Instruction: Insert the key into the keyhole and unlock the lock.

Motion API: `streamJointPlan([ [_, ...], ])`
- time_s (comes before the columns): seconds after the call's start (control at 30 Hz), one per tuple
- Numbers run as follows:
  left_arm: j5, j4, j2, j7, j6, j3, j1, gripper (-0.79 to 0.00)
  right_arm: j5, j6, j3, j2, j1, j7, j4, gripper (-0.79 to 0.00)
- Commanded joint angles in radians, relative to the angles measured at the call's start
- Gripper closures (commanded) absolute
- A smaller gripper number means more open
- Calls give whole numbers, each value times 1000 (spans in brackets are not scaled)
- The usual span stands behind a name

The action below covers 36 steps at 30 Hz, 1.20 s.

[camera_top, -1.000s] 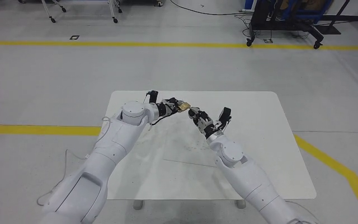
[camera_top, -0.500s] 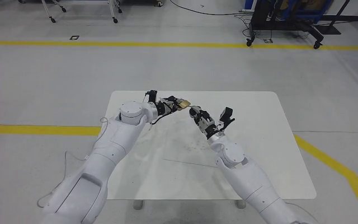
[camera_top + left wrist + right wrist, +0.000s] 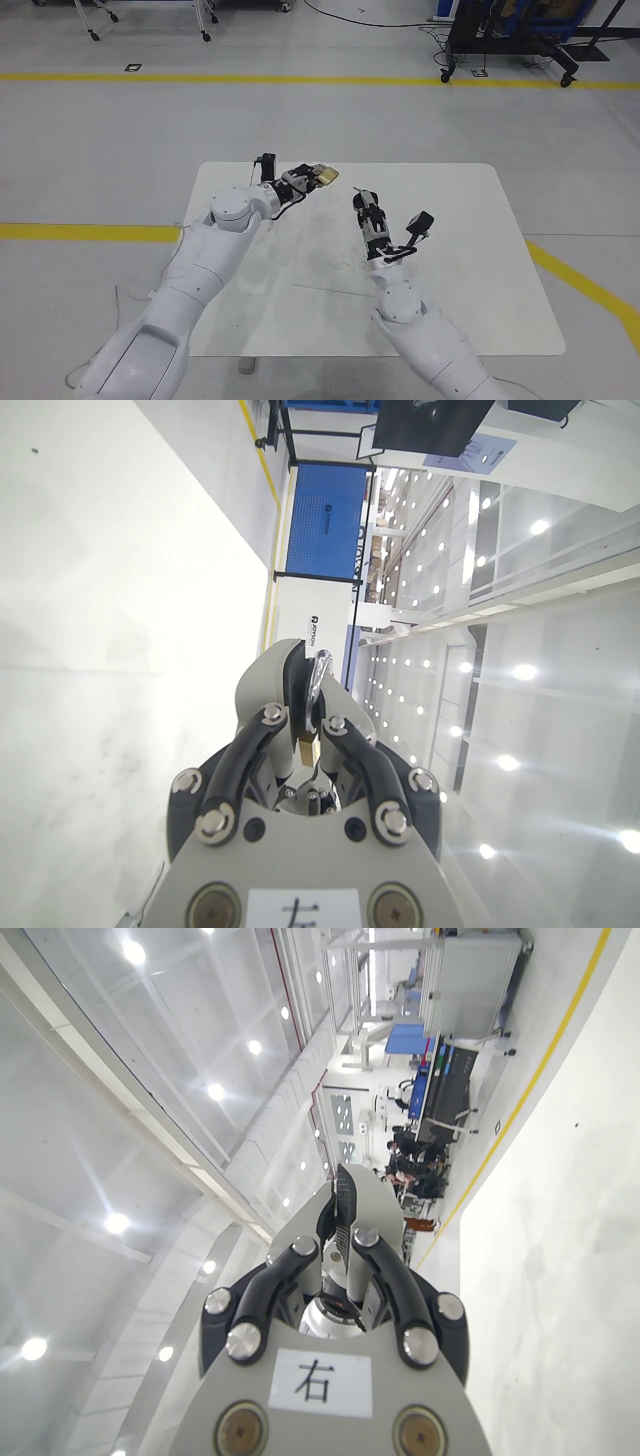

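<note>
Since a second ago the right gripper [image 3: 360, 200] has backed off from the lock [image 3: 327, 176]. Then its tip stood almost against the brass body; now a plain gap lies between the two, and the right forearm has drawn in closer to the robot. Over the same span the left gripper [image 3: 316, 179] has lifted the lock a little.

Nearest, the right gripper hangs above the middle of the bench, pointing away from the robot. In the right wrist view its jaws are clenched, the ribbed black pads [image 3: 345, 1208] pressed flat together. Whether a key sits between them I cannot tell.

Beyond it and to the left, the left gripper [image 3: 307, 695] is held over the far left part of the bench. Its jaws are grasping the lock [image 3: 310, 750]. The left wrist view has the brass body showing beyond the two fingers and the silver shackle [image 3: 320, 672] rising along one pad toward the fingertips. The lock touches nothing but those jaws.

Farther out the white bench ends in a far edge with rounded corners. Past it lies grey floor [image 3: 150, 130] crossed by a yellow line [image 3: 300, 78], with a dark wheeled rack [image 3: 510, 45] at the far right.
</note>
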Motion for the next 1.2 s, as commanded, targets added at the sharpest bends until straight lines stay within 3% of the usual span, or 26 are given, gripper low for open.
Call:
streamJointPlan([
  [0.0, 79, -37, 2, 71, -36, 9, 18, 0, -14, 42, -32, -18, 17, -80, 11, 0],
  [0.13, 150, -89, 7, 128, -44, 10, 51, 0, -1, 54, -69, -45, 48, -115, 47, 0],
  [0.43, 162, -126, 12, 114, -27, -22, 77, 0, -87, 57, -103, -87, 75, -204, 102, 0],
  [1.17, 205, -134, 5, 79, -3, -38, 81, 0, -128, 84, -84, -148, 88, -191, 161, 0],
])
